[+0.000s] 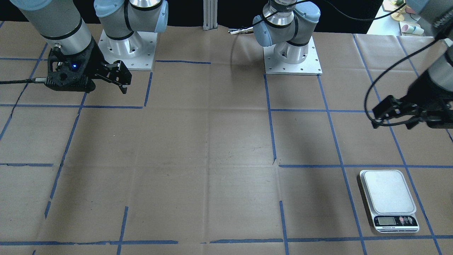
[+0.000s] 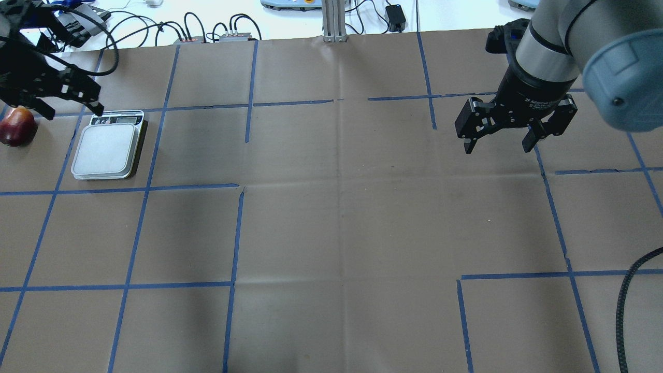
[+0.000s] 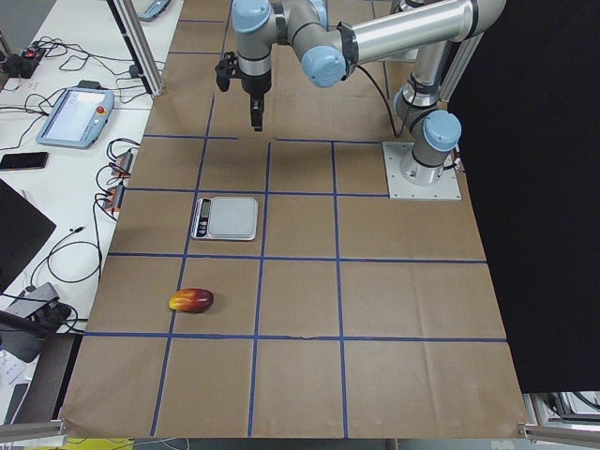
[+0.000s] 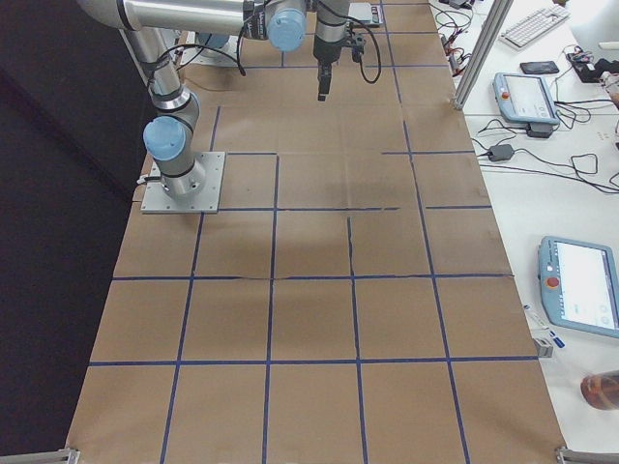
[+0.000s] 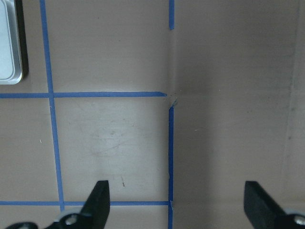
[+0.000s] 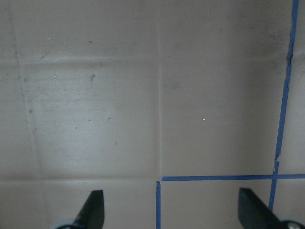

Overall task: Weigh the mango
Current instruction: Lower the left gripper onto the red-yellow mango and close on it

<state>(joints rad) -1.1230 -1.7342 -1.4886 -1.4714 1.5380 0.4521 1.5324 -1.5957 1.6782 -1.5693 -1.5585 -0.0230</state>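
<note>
The mango (image 2: 17,127) lies on the brown paper at the table's far left edge, dark red with a yellow-orange end in the exterior left view (image 3: 191,300). The white scale (image 2: 106,150) stands just right of it with a bare platform. It also shows in the front view (image 1: 387,191) and the exterior left view (image 3: 230,216), and its corner shows in the left wrist view (image 5: 7,43). My left gripper (image 2: 72,109) (image 1: 377,118) hangs open and empty, high above the table near the scale (image 5: 176,210). My right gripper (image 2: 498,145) is open and empty above the right side (image 1: 120,79) (image 6: 171,214).
Blue tape lines (image 2: 235,233) divide the paper-covered table into squares. Both arm bases (image 1: 292,56) (image 1: 127,47) stand at the robot's edge. Teach pendants (image 4: 527,92) and cables (image 2: 207,26) lie on white benches beyond the table.
</note>
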